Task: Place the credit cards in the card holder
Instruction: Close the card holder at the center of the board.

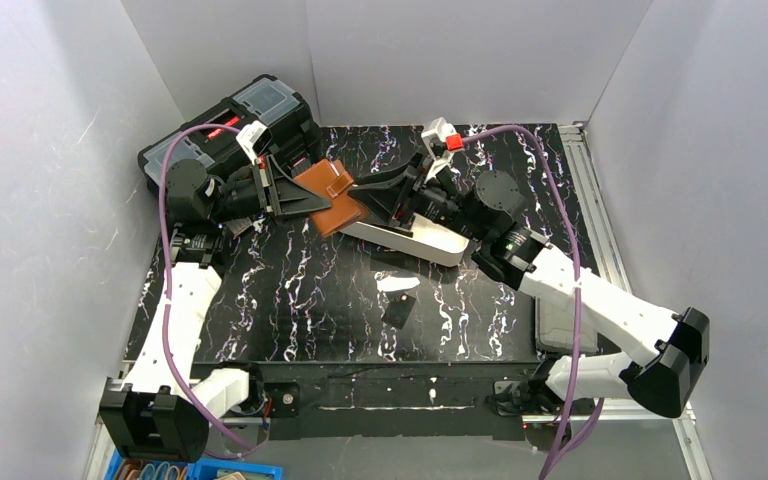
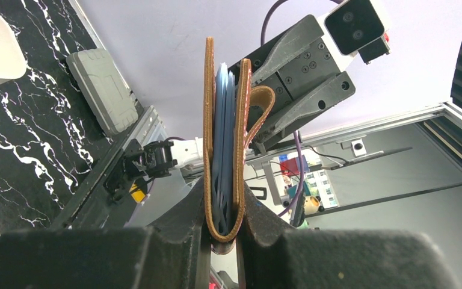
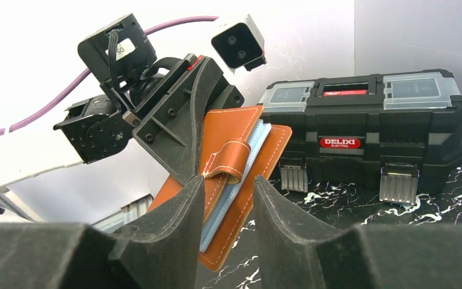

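The card holder [image 1: 330, 195], a small brown leather folding wallet with blue-grey lining, is held clear of the black marbled table [image 1: 290, 300] at the far centre, just right of the black plastic toolbox [image 1: 250, 120]. Its folded spine is pinched between the fingers of the left gripper [image 2: 224, 241]. The right gripper [image 3: 231, 205] is positioned at the strap side with its jaws spread; no grip is shown. One thin dark credit card [image 1: 398, 309] lies flat on the table, nearer than the long white tray [image 1: 430, 242].
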You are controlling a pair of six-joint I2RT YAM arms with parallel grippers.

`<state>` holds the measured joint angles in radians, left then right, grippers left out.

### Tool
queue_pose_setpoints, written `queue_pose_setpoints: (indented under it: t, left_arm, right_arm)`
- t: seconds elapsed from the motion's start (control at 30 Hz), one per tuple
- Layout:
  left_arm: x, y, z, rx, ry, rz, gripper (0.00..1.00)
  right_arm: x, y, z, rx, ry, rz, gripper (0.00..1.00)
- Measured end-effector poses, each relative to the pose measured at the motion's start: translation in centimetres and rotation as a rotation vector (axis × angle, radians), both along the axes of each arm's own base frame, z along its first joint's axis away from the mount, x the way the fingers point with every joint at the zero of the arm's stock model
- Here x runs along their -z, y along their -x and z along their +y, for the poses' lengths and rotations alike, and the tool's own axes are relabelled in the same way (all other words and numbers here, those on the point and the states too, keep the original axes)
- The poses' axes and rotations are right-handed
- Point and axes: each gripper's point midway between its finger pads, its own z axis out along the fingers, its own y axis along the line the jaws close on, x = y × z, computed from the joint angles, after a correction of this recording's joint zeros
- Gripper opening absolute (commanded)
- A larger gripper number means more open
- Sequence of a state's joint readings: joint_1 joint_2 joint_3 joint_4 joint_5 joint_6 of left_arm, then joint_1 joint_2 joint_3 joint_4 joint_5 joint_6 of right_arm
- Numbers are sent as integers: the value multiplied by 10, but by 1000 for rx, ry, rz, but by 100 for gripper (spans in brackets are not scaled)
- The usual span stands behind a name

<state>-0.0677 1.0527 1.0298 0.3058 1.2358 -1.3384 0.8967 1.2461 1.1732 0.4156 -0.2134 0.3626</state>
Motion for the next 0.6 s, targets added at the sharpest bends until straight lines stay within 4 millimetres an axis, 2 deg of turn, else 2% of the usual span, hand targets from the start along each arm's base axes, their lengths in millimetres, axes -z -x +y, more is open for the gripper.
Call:
queue_pose_setpoints:
  t: [0.47,0.6]
  left_arm:
    - [-5,1,0,0,1,-12,8]
    - [-5,1,0,0,1,-11,8]
  right_arm:
    - [5,-1,1,-9,9,4,41]
    - [6,-2,4,-17,8,6,37]
